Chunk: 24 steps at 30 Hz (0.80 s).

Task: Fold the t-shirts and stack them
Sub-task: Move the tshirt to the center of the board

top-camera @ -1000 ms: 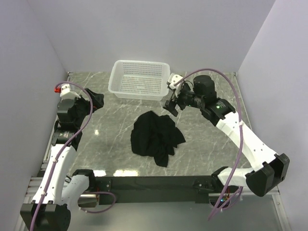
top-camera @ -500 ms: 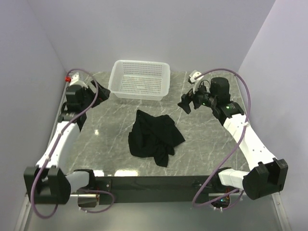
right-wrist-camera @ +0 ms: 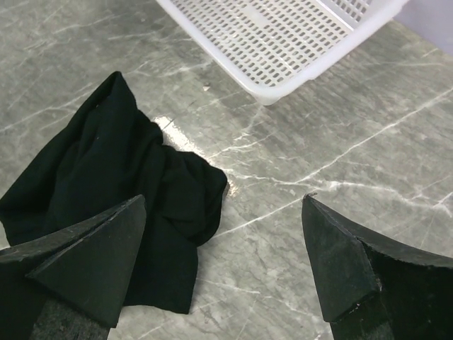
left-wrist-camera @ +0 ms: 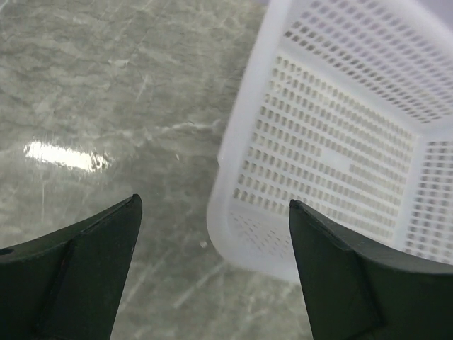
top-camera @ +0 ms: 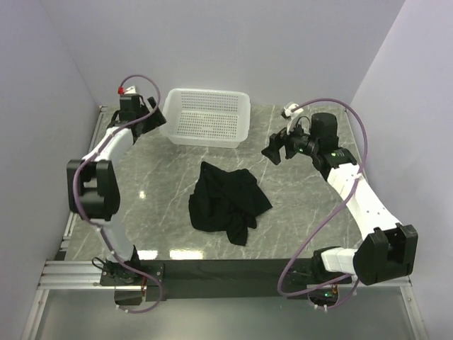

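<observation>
Right wrist shows us the crumpled t-shirt [right-wrist-camera: 106, 177] at 8 o'clock; left wrist, the basket [left-wrist-camera: 333, 142]. Left end effector [left-wrist-camera: 214, 204] and right end effector [right-wrist-camera: 224, 200] gape empty.

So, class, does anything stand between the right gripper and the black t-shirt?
Nothing visible does. The right gripper hangs open above the table, behind and to the right of the crumpled t-shirt, with only bare surface between them. The white basket sits further back, out of that path.
</observation>
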Each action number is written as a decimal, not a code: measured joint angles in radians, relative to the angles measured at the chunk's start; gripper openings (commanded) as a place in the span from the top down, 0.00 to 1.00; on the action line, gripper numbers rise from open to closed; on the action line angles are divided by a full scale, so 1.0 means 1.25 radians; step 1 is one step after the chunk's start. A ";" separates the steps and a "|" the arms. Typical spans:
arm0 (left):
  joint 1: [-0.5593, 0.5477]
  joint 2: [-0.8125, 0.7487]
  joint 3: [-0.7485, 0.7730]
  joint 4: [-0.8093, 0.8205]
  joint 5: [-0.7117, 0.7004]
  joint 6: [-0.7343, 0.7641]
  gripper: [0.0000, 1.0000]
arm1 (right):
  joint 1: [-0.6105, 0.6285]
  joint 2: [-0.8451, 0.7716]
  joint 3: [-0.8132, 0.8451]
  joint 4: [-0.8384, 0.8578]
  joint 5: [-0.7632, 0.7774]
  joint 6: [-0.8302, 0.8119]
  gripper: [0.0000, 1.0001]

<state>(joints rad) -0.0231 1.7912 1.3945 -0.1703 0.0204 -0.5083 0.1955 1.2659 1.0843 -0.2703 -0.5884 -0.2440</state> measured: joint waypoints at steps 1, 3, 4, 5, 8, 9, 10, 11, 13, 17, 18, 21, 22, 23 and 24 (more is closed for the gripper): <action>0.000 0.034 0.025 -0.005 -0.001 0.013 0.10 | -0.005 0.002 0.000 0.004 -0.002 0.004 0.04; 0.000 0.092 0.074 -0.011 -0.002 0.032 0.12 | -0.013 0.006 0.000 0.013 -0.005 0.012 0.04; 0.000 0.123 0.103 -0.013 -0.002 0.042 0.13 | -0.016 0.010 0.000 0.017 -0.006 0.016 0.04; 0.000 0.148 0.131 -0.020 -0.002 0.051 0.14 | -0.020 0.013 0.000 0.020 -0.006 0.017 0.04; -0.001 0.237 0.229 -0.032 0.003 0.082 0.15 | -0.028 0.023 0.000 0.026 -0.009 0.025 0.04; -0.002 0.259 0.256 -0.034 0.006 0.089 0.15 | -0.031 0.025 -0.001 0.028 -0.010 0.028 0.04; -0.002 0.281 0.278 -0.035 0.007 0.098 0.16 | -0.034 0.026 -0.003 0.032 -0.012 0.031 0.04; -0.003 0.295 0.293 -0.040 0.008 0.103 0.16 | -0.037 0.026 -0.005 0.034 -0.013 0.034 0.04; -0.005 0.324 0.326 -0.052 0.010 0.115 0.18 | -0.042 0.026 -0.011 0.035 -0.016 0.037 0.04; -0.016 0.374 0.386 -0.081 0.013 0.139 0.28 | -0.054 0.026 -0.012 0.039 -0.020 0.043 0.04; -0.021 0.383 0.394 -0.085 0.011 0.144 0.31 | -0.058 0.026 -0.013 0.041 -0.020 0.046 0.04; -0.035 0.398 0.405 -0.095 0.002 0.154 0.47 | -0.067 0.026 -0.021 0.044 -0.021 0.052 0.05; -0.039 0.400 0.407 -0.096 0.001 0.151 0.53 | -0.070 0.026 -0.023 0.043 -0.021 0.054 0.05; -0.041 0.400 0.408 -0.096 -0.002 0.154 0.64 | -0.073 0.026 -0.025 0.043 -0.021 0.055 0.05; -0.045 0.400 0.410 -0.096 -0.009 0.150 0.71 | -0.075 0.026 -0.025 0.043 -0.021 0.056 0.05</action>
<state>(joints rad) -0.0792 2.2917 1.9072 -0.2901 0.0097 -0.3206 0.1020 1.2984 1.0527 -0.2161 -0.6151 -0.1741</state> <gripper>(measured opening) 0.441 0.956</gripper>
